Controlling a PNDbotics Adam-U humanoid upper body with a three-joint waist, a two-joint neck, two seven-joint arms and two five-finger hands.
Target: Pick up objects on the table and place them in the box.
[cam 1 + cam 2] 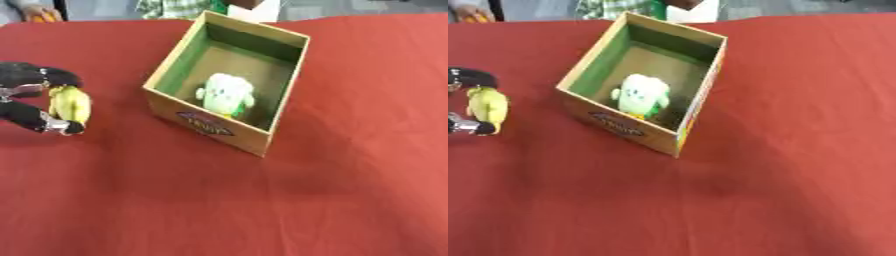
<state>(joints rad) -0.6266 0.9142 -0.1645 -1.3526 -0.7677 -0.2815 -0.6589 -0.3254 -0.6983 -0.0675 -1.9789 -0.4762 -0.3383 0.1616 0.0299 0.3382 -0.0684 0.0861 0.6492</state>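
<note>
My left robot hand (35, 102), at nine o'clock on the table (332, 190), curls around a yellow toy (70, 103). Next I must lift it to the right, over the box (203, 127) holding a white toy (226, 94).

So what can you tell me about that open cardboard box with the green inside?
The open-topped cardboard box is tan outside with green inner walls and a dark oval label on its near side. It stands upright but turned at an angle on the red tablecloth. A small white and pale green soft toy sits inside, on the bottom. Nothing else touches it; the left hand is off to its left.
</note>
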